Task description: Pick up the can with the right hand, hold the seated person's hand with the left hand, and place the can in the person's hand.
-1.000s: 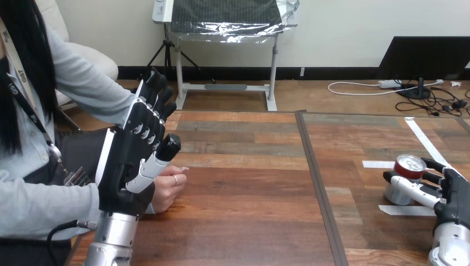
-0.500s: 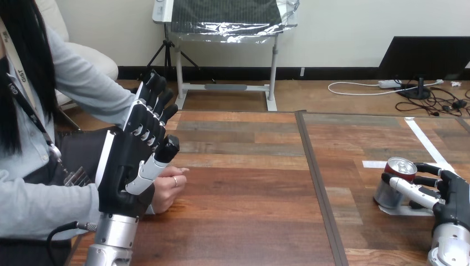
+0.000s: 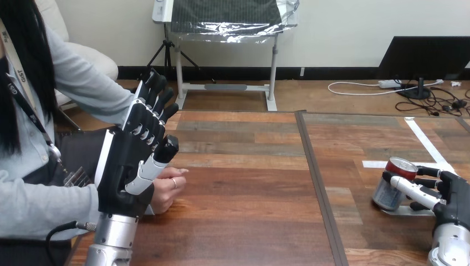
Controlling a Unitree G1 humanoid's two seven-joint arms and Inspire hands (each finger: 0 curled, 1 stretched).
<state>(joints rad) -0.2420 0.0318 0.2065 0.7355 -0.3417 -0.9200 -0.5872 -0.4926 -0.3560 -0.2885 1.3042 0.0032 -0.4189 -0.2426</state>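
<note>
A red and silver can stands on the right part of the wooden table. My right hand reaches it from the right, with the thumb laid across its front and the fingers curled behind it. My left hand is raised at the left with its back to the camera and its fingers straight and pointing up. The person's hand rests loosely curled on the table just behind and to the right of my left hand, partly hidden by it.
Strips of white tape lie on the table around the can. A dark seam runs front to back between the two table halves. The person's sleeve lies along the left edge.
The can has slid left, with my right hand's thumb following across its front. My left hand and the person's hand have barely moved.
</note>
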